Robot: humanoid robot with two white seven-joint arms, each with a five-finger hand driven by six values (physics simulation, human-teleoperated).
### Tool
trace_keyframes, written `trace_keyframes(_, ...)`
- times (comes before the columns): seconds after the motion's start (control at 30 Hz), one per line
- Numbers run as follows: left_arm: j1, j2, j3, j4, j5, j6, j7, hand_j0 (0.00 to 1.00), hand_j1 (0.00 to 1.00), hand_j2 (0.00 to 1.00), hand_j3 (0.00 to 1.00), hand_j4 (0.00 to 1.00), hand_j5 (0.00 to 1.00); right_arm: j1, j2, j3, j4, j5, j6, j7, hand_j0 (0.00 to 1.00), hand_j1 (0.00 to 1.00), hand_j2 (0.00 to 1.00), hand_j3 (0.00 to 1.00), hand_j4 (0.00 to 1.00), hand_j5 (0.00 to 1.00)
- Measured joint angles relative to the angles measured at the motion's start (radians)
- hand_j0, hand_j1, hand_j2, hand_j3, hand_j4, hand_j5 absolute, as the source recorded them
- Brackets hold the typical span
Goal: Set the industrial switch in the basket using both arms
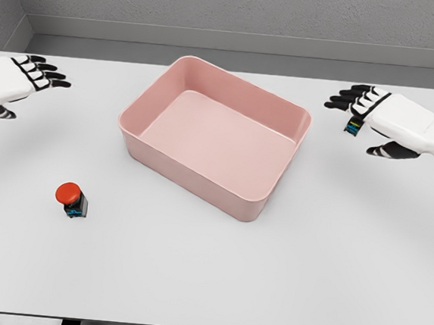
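Nowhere could you read any label or writing. Your left hand (15, 80) hovered over the worktop (207, 276) at the left edge, fingers spread, holding nothing. Near it to the front, the industrial switch (71, 199) sat on the matte white surface, a round red button on a dark blocky base, well apart from the smooth pink rectangular basket (201, 172) with rounded corners. Your right hand (380, 120) hung open too, touching nothing.

Bare table (214, 276) surrounds the switch (71, 200); only the basket (201, 169) stands mid-table, well apart.
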Motion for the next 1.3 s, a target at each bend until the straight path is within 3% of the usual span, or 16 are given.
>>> trace_keyframes(0.13, 0.009, 0.005, -0.001, -0.005, 0.009, 0.000, 0.000, 1.00, 1.00, 1.00, 1.00, 1.00, 1.00, -0.015, 0.006, 0.000, 0.005, 0.001, 0.000, 0.020, 1.00, 1.00, 1.00, 1.00, 1.00, 1.00)
trace_keyframes(0.3, 0.017, 0.009, -0.015, -0.058, 0.010, 0.000, 0.000, 1.00, 1.00, 1.00, 1.00, 1.00, 1.00, -0.060, 0.018, -0.001, 0.071, 0.024, 0.000, 0.130, 1.00, 1.00, 1.00, 1.00, 1.00, 1.00)
trace_keyframes(0.47, 0.019, 0.046, -0.074, -0.095, 0.000, 0.000, 0.000, 1.00, 1.00, 1.00, 1.00, 1.00, 1.00, -0.117, 0.049, -0.002, 0.118, 0.081, -0.001, 0.183, 1.00, 1.00, 1.00, 1.00, 1.00, 1.00)
trace_keyframes(0.7, 0.009, 0.091, -0.142, -0.131, -0.040, 0.000, 0.002, 1.00, 1.00, 1.00, 1.00, 1.00, 1.00, -0.189, 0.145, 0.007, 0.224, 0.152, -0.001, 0.212, 1.00, 1.00, 1.00, 1.00, 1.00, 1.00)
trace_keyframes(0.83, 0.008, 0.117, -0.152, -0.141, -0.046, 0.000, 0.043, 1.00, 1.00, 1.00, 1.00, 1.00, 1.00, -0.207, 0.167, 0.020, 0.252, 0.224, -0.001, 0.221, 1.00, 1.00, 1.00, 1.00, 1.00, 1.00)
trace_keyframes(1.0, 0.008, 0.137, -0.151, -0.198, -0.043, 0.000, 0.064, 1.00, 1.00, 1.00, 1.00, 1.00, 1.00, -0.281, 0.201, 0.035, 0.332, 0.301, 0.000, 0.226, 1.00, 1.00, 1.00, 1.00, 1.00, 1.00)
trace_keyframes(1.3, 0.023, 0.167, -0.181, -0.320, -0.039, 0.000, 0.067, 1.00, 1.00, 1.00, 1.00, 1.00, 1.00, -0.330, 0.250, 0.063, 0.463, 0.350, -0.001, 0.219, 1.00, 1.00, 1.00, 1.00, 1.00, 1.00)
